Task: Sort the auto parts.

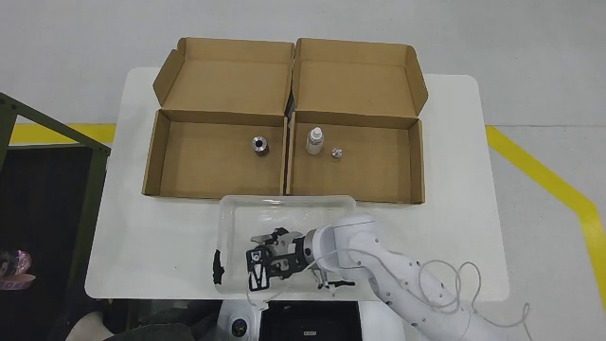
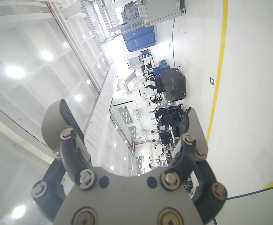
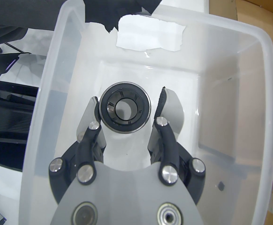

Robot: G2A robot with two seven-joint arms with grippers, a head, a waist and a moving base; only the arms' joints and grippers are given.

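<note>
A black bearing ring with a metal rim (image 3: 124, 108) lies flat on the floor of a clear plastic bin (image 3: 265, 118). My right gripper (image 3: 129, 99) is down in the bin, open around the ring. One finger (image 3: 94, 108) touches its rim, and the other finger (image 3: 161, 101) stands a small gap away. From above, the right gripper (image 1: 268, 258) sits in the near left part of the bin (image 1: 289, 201). My left gripper (image 2: 126, 108) is open, holds nothing and points up into the room.
Two open cardboard boxes stand behind the bin. The left box (image 1: 170, 156) holds a round metal part (image 1: 258, 144). The right box (image 1: 398, 166) holds a small white bottle-shaped part (image 1: 314, 139) and a small metal part (image 1: 336, 152). Black tape (image 3: 113, 8) clings to the bin's rim.
</note>
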